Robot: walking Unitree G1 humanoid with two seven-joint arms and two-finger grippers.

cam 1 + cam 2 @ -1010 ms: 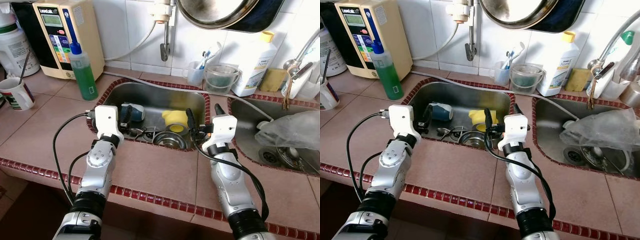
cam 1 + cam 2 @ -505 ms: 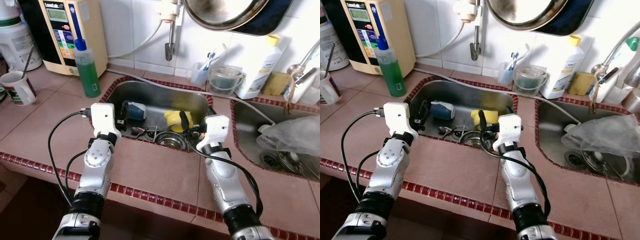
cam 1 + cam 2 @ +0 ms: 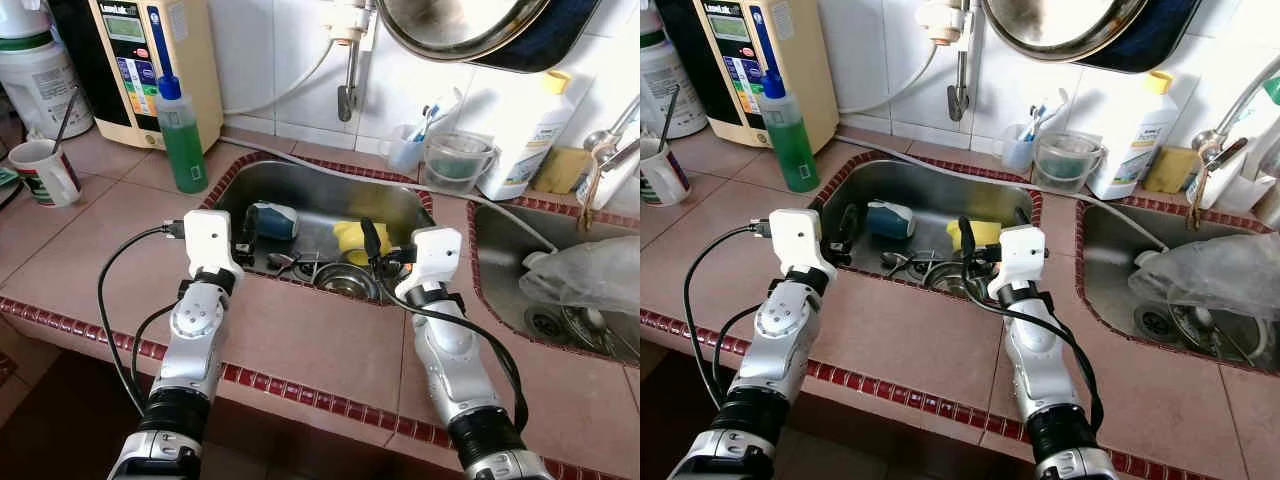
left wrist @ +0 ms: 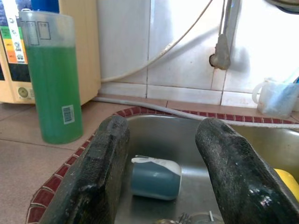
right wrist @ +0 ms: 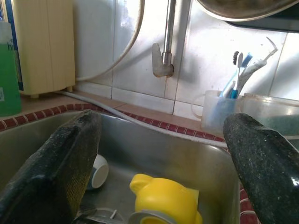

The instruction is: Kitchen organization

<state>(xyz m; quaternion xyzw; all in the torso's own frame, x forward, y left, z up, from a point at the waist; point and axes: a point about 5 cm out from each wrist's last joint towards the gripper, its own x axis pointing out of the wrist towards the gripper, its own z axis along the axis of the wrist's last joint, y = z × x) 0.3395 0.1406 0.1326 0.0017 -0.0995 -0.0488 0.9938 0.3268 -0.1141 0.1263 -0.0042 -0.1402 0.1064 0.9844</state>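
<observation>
A steel sink basin (image 3: 325,195) holds a blue cup (image 3: 275,219) lying on its side, a yellow cup (image 3: 349,238) and a metal bowl (image 3: 346,281) with some cutlery. My left gripper (image 3: 243,228) hovers open at the basin's near left rim, and its wrist view looks at the blue cup (image 4: 155,178) between the fingers. At the near right rim my right gripper (image 3: 395,236) is also open and holds nothing. The yellow cup (image 5: 164,203) lies just ahead of it.
A green soap bottle (image 3: 183,140), a water purifier (image 3: 150,60) and a mug (image 3: 45,172) stand on the tiled counter at the left. Behind the sink are a tap (image 3: 349,62), a toothbrush cup (image 3: 409,150), a clear tub (image 3: 459,160) and a white bottle (image 3: 525,150). A plastic bag (image 3: 585,280) lies in the right basin.
The camera has shifted, moving the scene slightly right. Both grippers stay open at the sink's near rim. The right one now sits a little further left over the basin.
</observation>
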